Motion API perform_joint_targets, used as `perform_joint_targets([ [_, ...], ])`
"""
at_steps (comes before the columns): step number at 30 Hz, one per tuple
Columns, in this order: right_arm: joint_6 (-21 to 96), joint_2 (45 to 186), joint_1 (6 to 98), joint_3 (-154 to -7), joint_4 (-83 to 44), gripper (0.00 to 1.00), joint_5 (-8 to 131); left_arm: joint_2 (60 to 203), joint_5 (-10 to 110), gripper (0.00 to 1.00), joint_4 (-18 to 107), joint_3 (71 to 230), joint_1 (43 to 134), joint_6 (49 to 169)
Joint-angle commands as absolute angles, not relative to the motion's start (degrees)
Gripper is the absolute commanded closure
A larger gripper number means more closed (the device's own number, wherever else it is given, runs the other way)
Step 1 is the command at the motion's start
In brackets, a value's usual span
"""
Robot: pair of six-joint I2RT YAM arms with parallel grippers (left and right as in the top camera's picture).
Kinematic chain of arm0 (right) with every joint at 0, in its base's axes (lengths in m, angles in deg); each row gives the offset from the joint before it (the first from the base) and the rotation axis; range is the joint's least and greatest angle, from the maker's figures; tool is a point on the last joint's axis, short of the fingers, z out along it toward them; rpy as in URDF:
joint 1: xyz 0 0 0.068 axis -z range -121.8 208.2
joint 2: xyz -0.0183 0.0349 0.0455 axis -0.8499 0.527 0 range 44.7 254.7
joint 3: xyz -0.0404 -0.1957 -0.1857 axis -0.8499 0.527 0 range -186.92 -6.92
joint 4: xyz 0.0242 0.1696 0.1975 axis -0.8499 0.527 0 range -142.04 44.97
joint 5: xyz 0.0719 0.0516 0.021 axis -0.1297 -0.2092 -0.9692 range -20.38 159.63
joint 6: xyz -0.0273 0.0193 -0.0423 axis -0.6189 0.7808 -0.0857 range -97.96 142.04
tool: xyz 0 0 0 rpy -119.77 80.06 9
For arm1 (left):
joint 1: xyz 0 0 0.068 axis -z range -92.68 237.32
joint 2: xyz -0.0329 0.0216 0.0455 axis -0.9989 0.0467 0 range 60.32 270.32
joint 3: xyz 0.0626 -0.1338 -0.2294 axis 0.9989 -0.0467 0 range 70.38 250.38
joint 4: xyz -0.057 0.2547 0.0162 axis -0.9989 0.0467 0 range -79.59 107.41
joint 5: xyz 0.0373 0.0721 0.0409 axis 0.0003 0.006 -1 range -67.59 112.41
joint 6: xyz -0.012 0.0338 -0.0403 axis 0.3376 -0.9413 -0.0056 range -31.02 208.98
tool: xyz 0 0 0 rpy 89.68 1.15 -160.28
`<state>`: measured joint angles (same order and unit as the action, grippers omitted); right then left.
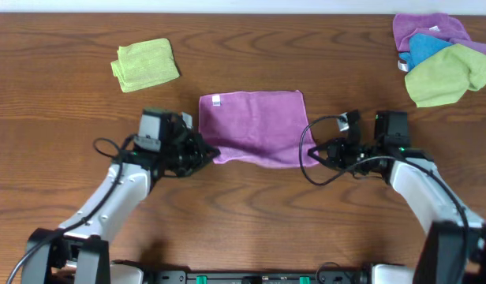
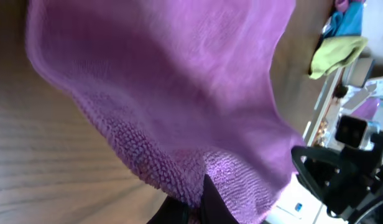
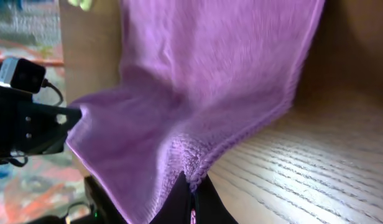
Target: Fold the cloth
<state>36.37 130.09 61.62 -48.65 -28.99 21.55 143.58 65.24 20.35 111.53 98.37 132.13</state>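
Note:
The magenta-purple cloth [image 1: 255,126] lies in the middle of the table, its small white tag [image 1: 216,100] at the far edge. My left gripper [image 1: 211,153] is shut on the cloth's near left corner. My right gripper [image 1: 312,153] is shut on the near right corner. Both near corners are lifted off the table, so the near edge sags between them. In the left wrist view the cloth [image 2: 179,81] hangs from the fingers [image 2: 201,199]. In the right wrist view the cloth [image 3: 204,81] is pinched between the fingers [image 3: 190,186].
A folded lime-green cloth [image 1: 145,64] lies at the far left. A pile at the far right holds a lavender-purple cloth [image 1: 424,28], a blue cloth [image 1: 425,48] and a lime-green cloth [image 1: 448,75]. The wooden table [image 1: 251,213] stretches toward the front.

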Motion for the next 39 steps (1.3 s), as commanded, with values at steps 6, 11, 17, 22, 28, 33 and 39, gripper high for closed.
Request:
perform_joint_targets([
  [6,45.77,127.09,61.42,-49.4,-29.97,0.98,29.11,148.5,67.62,0.94,25.48,118.55,96.23,123.57],
  [11,47.43,127.07,61.18,-48.65,-31.39,0.98,31.41,153.28,69.87,0.94,26.73,122.2,96.23,121.23],
  [17,48.89,127.11,57.64,-48.65,-39.74,0.98,29.14,155.14,68.87,0.94,26.97,124.69,96.23,120.9],
  [22,51.89,127.66,54.54,-48.7,-45.42,0.99,32.37,155.19,67.34,0.94,27.87,125.39,95.13,120.9],
  [28,52.48,130.28,54.36,-48.92,-49.6,0.99,33.0,155.71,66.86,0.94,28.26,126.63,92.05,119.76],
  [33,52.87,134.26,54.36,-50.45,-50.82,0.98,33.03,157.7,66.94,0.94,28.39,128.82,91.66,118.93],
  [39,52.32,136.49,54.43,-53.64,-51.61,0.98,35.17,163.71,67.99,0.94,28.63,133.93,91.68,117.73],
])
